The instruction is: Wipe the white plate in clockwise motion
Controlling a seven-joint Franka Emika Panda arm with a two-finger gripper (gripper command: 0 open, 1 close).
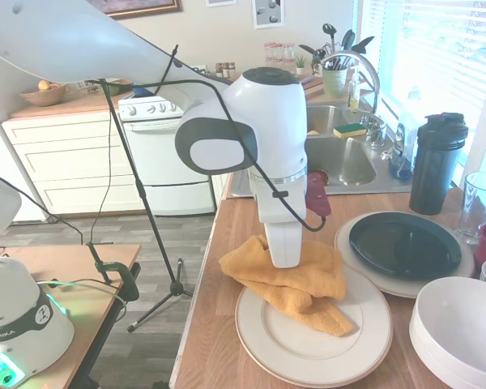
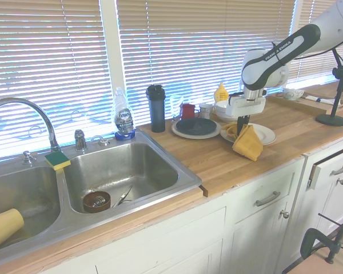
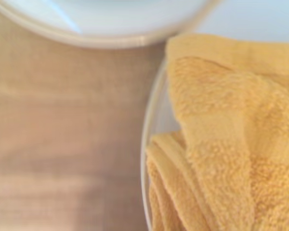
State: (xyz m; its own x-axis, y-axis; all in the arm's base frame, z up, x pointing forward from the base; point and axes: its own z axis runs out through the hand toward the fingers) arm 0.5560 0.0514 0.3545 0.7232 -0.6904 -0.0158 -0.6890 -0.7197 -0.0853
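Observation:
The white plate (image 1: 296, 350) lies on the wooden counter near its front edge, and it also shows in the second exterior view (image 2: 267, 135). A yellow towel (image 1: 296, 284) is bunched over the plate's far-left part and spills past the rim onto the counter. My gripper (image 1: 285, 258) comes straight down into the towel's raised peak and is shut on it; the cloth hides the fingertips. In the second exterior view the towel (image 2: 248, 142) drapes below the gripper (image 2: 242, 124). Close up in the wrist view, the towel (image 3: 221, 144) lies over the plate's rim (image 3: 148, 130).
A dark plate (image 1: 403, 243) rests on a second cream plate just right of the towel. White bowls (image 1: 462, 332) stand at the near right, with a glass (image 1: 479, 203), a black bottle (image 1: 436, 162) and the sink (image 1: 340, 158) behind. The counter edge (image 1: 196, 324) drops off on the left.

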